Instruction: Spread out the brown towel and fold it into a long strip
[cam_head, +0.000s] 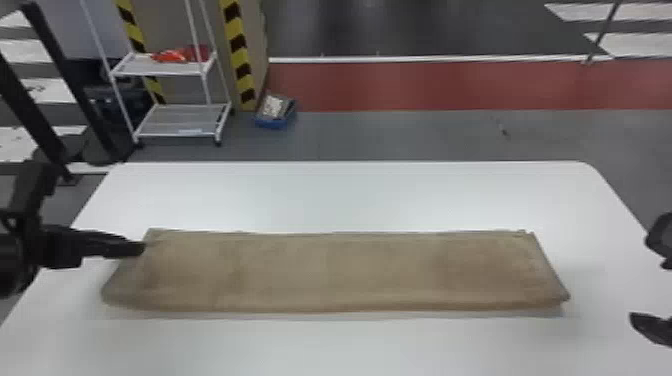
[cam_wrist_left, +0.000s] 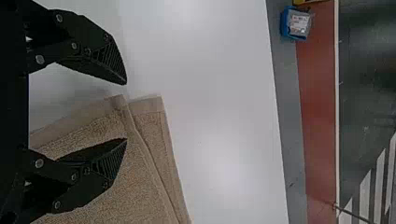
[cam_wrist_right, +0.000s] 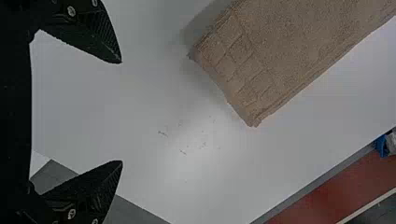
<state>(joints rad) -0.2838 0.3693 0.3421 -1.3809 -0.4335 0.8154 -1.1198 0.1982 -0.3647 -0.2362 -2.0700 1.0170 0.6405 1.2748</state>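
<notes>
The brown towel (cam_head: 340, 270) lies as a long, fairly flat strip running left to right across the white table. At its left end, my left gripper (cam_head: 137, 247) is beside the far left corner. In the left wrist view the left gripper (cam_wrist_left: 126, 112) stands open above the end of the towel (cam_wrist_left: 149, 135), where two layers show slightly offset. My right gripper (cam_head: 645, 280) is at the right edge of the head view, apart from the strip. The right wrist view has the right gripper (cam_wrist_right: 122, 112) wide open, with the towel's squared end (cam_wrist_right: 238, 84) beyond its fingertips.
The white table (cam_head: 350, 195) extends around the towel on all sides. Past its far edge, on the floor, are a white wheeled rack (cam_head: 175, 122) with red items on it, a striped pillar (cam_head: 237, 55) and a small blue box (cam_head: 275, 112).
</notes>
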